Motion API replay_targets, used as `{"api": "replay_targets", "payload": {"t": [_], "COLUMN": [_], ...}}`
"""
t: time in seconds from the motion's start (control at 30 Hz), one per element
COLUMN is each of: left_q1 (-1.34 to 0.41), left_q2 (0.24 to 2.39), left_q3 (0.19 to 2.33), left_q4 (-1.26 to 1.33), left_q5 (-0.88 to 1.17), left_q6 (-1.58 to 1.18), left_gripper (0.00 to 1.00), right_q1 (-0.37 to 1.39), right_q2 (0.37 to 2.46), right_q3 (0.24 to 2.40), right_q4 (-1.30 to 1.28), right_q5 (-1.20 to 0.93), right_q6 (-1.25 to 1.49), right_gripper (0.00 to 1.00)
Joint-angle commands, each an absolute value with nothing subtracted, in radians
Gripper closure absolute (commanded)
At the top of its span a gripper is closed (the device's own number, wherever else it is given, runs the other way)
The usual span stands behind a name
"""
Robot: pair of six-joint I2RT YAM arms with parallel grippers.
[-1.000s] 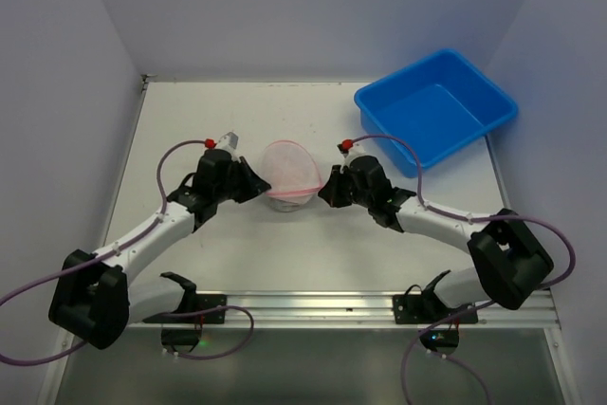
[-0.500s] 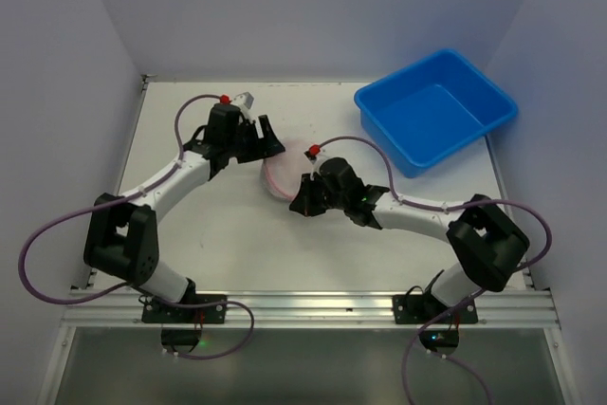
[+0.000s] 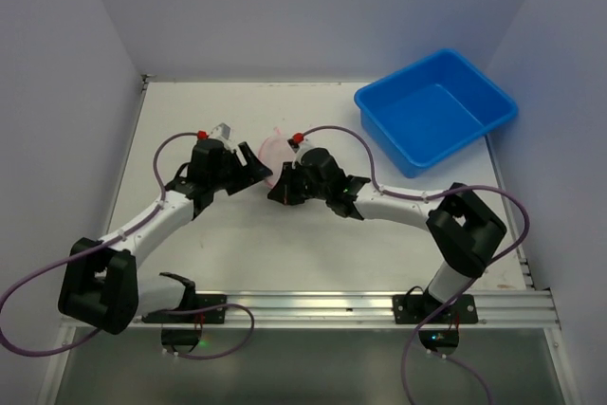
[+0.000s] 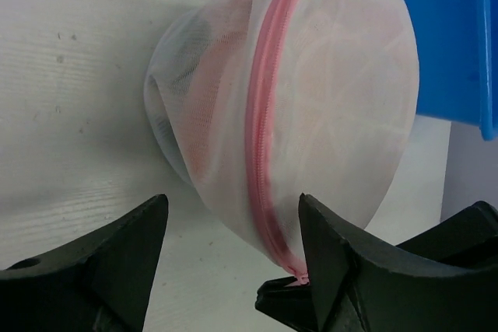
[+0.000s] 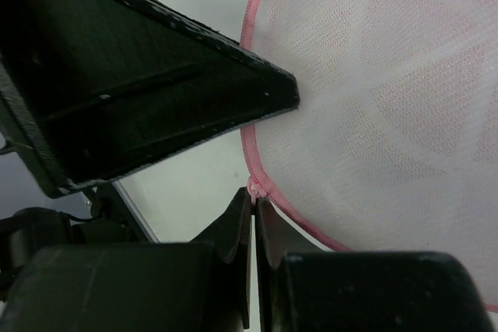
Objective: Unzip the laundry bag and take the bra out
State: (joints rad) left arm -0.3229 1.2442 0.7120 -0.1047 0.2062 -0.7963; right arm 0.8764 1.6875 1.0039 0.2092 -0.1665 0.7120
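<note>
The laundry bag (image 3: pixel 272 151), a small round white mesh pouch with a pink zipper (image 4: pixel 261 114), lies mid-table between both arms. A peach garment, the bra (image 4: pixel 212 75), shows dimly through the mesh. My left gripper (image 3: pixel 258 171) stands open just left of the bag, and its fingers (image 4: pixel 117 258) frame the bag's near edge without touching it. My right gripper (image 3: pixel 282 187) is shut on the pink zipper pull (image 5: pixel 252 190) at the bag's rim (image 5: pixel 257 153). The stretch of zipper seen in the left wrist view looks closed.
A blue tub (image 3: pixel 436 109) stands at the far right of the white table (image 3: pixel 209 120), and its wall (image 4: pixel 459 36) shows just behind the bag. Purple cables loop from both arms. Side walls close in the table on the left and right.
My left gripper has opened; it swung away and came back beside the bag. My right gripper, still shut, travelled from the bag's right side round to its near-left rim.
</note>
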Motion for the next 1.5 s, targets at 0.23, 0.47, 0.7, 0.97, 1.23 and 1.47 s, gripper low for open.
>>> {"api": "replay_targets", "payload": {"t": [0.23, 0.47, 0.7, 0.97, 1.23, 1.47], "left_q1": [-0.362, -0.328, -0.316, -0.307, -0.270, -0.245], "left_q2": [1.275, 1.233, 1.241, 1.517, 1.427, 1.198], "left_q3": [0.689, 0.680, 0.747, 1.020, 1.008, 0.724], "left_q4": [0.040, -0.087, -0.163, -0.137, -0.156, -0.097], "left_q5": [0.177, 0.166, 0.195, 0.314, 0.208, 0.184], "left_q6": [-0.887, -0.783, -0.661, -0.636, -0.762, -0.883], "left_gripper": [1.00, 1.00, 1.00, 0.80, 0.00, 0.01], "right_q1": [0.894, 0.787, 0.650, 0.796, 0.871, 0.873], "right_q2": [1.625, 1.480, 1.370, 1.540, 1.670, 1.710], "right_q3": [0.962, 0.810, 0.747, 0.925, 1.146, 1.163], "right_q4": [0.190, 0.071, 0.023, 0.069, 0.115, 0.135], "right_q5": [-0.091, -0.002, -0.049, -0.251, -0.246, -0.238], "right_q6": [0.684, 0.506, 0.426, 0.547, 0.640, 0.637], "right_gripper": [1.00, 1.00, 1.00, 1.00, 1.00, 1.00]}}
